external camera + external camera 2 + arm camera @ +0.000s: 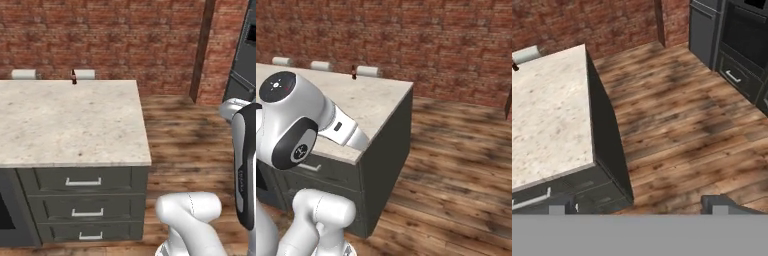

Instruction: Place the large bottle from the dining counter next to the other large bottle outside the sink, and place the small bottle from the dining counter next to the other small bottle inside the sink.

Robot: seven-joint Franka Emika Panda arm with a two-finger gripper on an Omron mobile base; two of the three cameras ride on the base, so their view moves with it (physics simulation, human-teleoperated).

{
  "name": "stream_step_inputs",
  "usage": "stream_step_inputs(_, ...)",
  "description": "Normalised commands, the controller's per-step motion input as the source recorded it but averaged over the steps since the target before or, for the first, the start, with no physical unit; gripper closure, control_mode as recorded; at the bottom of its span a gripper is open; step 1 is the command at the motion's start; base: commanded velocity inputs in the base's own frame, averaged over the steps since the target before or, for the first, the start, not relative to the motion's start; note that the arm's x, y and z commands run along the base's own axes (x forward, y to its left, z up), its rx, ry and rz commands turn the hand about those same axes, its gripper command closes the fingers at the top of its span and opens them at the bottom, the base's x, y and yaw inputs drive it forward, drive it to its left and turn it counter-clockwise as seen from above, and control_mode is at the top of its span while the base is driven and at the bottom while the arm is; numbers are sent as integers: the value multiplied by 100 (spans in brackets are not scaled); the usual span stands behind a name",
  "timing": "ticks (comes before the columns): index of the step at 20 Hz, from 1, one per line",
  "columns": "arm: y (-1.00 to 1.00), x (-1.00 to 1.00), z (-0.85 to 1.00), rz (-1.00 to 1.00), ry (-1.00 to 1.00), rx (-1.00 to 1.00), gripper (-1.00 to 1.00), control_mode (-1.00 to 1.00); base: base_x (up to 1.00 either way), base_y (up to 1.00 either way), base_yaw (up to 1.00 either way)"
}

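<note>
Stools with white cushions (23,74) are standing along the far edge of the table (70,120), a beige speckled slab on a dark grey base, and a red brick wall (100,35) is running behind them. Three grey drawers with pale handles (83,182) are facing the robot on the near side of the base. Wooden plank floor (190,140) is spreading to the right of the table, and a dark post (201,50) is rising against the brick. Dark cabinets with an oven front (742,45) are lining the far side of the floor in the hand view.

The small bottle (74,77), dark with a reddish label, is standing upright at the far edge of the table, just before the stools; it is also appearing in the right base view (353,73) and at the left border of the hand view (514,65). Nothing else is lying on the slab between it and the near edge.

The tool (642,204) is hanging over the floor beside the near corner of the table, well apart from the bottle. Its fingertips (714,202) are standing wide apart, gripping nothing and touching nothing.
</note>
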Motion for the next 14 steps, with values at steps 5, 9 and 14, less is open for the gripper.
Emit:
stream_step_inputs(5,0,0,0,0,0,0,-100,100,60,-79,3)
stream_step_inputs(9,0,0,0,0,0,0,-100,100,97,-39,2)
stream_step_inputs(14,0,0,0,0,0,0,-100,100,100,-39,2)
